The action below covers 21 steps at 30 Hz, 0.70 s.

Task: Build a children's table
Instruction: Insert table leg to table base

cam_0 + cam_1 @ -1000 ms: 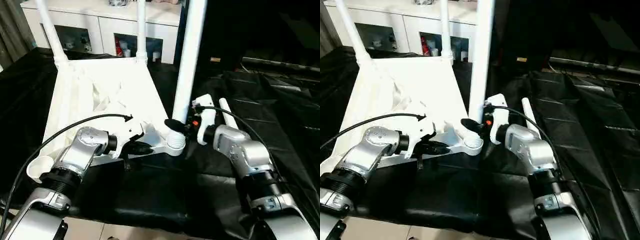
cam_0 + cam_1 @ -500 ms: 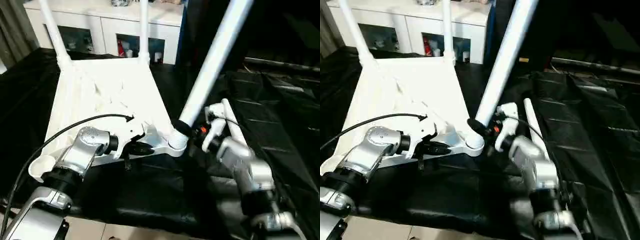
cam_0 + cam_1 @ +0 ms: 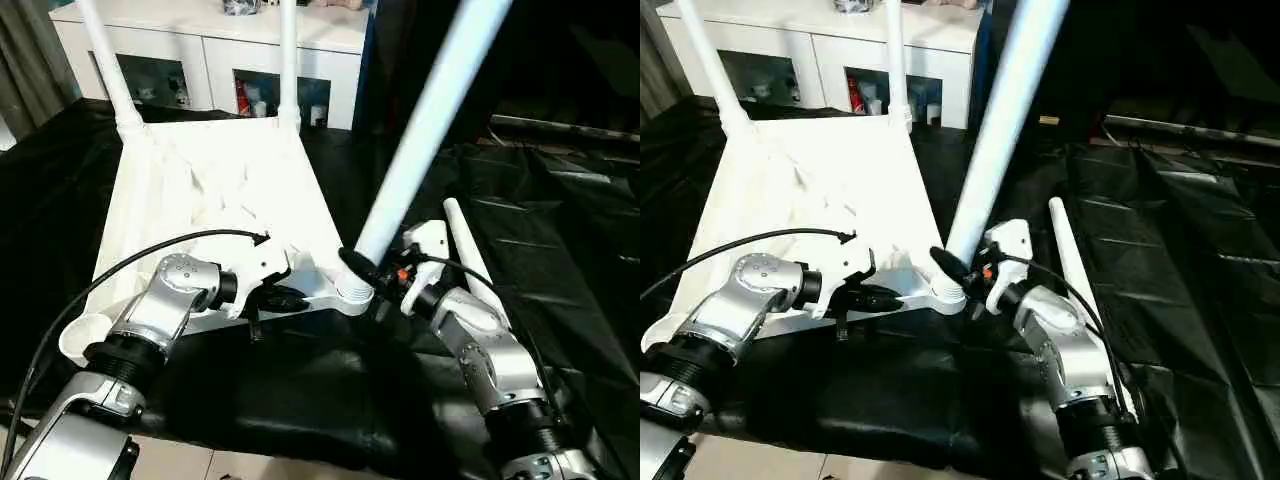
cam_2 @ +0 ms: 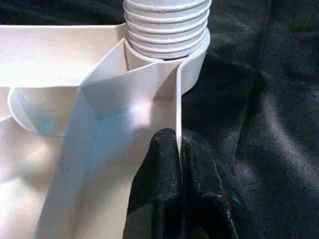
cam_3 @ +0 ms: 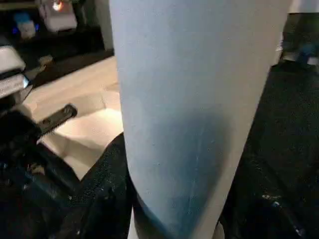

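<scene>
Third leg going into the near corner socket, tabletop upside down on the black-draped counter (image 3: 300,400)

Left tool (image 3: 268,297) pressed together, pinching the tabletop (image 3: 210,190) rim rib beside the socket (image 3: 352,292). Right tool (image 3: 372,280) clamped round the base of the leg (image 3: 420,140), which leans away to the right. Two legs stand in the far corners; a spare leg (image 3: 468,255) lies just beside the right arm. To do it well: bring the leg upright over the socket first, then turn and push straight down, left holding firm

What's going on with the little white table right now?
Left gripper pinching tabletop edge rib. Right gripper holding tilted leg at corner socket. Spare leg lying alongside.
</scene>
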Tool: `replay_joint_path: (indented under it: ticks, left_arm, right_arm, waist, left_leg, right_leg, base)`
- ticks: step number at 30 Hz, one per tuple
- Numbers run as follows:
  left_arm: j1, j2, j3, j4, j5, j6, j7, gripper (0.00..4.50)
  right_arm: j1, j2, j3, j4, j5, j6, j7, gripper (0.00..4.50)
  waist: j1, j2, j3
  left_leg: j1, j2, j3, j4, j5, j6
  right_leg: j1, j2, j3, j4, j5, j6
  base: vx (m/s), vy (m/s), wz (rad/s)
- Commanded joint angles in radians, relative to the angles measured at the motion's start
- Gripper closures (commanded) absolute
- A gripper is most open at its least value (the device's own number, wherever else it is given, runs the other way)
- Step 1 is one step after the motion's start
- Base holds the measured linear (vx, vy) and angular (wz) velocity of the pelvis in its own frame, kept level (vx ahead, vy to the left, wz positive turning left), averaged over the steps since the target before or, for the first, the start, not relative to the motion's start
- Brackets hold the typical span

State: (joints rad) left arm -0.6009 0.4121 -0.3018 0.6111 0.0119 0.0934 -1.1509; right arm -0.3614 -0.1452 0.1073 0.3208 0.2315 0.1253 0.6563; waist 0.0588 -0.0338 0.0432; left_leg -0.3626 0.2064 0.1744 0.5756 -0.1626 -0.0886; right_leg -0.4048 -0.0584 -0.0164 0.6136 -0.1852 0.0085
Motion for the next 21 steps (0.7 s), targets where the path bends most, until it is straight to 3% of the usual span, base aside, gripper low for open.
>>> replay_joint_path:
  ticks: [1,10,16,21]
  left_arm:
    - [0.008,0.006,-0.036,0.021,0.038,0.002,-0.012,4.50]
    - [0.019,0.011,-0.043,0.007,0.031,-0.011,-0.039,4.50]
    - [0.039,0.047,-0.065,-0.031,0.002,-0.043,-0.164,4.50]
    - [0.049,0.087,-0.081,-0.083,-0.023,-0.012,-0.260,4.50]
  right_arm:
    - [0.018,-0.024,0.039,0.060,-0.051,0.053,0.014,2.62]
    - [0.000,-0.042,0.060,0.096,-0.034,0.092,0.084,2.62]
    - [0.005,-0.069,0.077,0.119,-0.017,0.078,0.200,2.62]
    - [0.025,-0.105,0.111,0.094,-0.011,0.068,0.300,2.62]
  waist:
    - [0.000,0.009,-0.045]
    - [0.000,0.004,-0.049]
    - [-0.001,0.006,-0.052]
    - [0.001,0.006,-0.053]
  left_leg:
    - [0.013,0.016,-0.007,-0.078,-0.392,-0.028]
    - [0.013,0.017,-0.006,-0.078,-0.379,-0.025]
    - [0.013,0.018,-0.005,-0.080,-0.367,-0.020]
    - [0.016,0.020,-0.004,-0.081,-0.355,-0.016]
  right_leg:
    - [0.025,-0.059,0.029,-0.095,-0.394,-0.152]
    - [0.028,-0.059,0.030,-0.092,-0.354,-0.159]
    - [0.032,-0.057,0.030,-0.088,-0.296,-0.175]
    - [0.035,-0.055,0.029,-0.084,-0.253,-0.192]
  base:
    - [0.000,0.000,0.00]
    - [0.000,0.000,0.00]
    - [0.000,0.000,0.00]
    - [0.000,0.000,0.00]
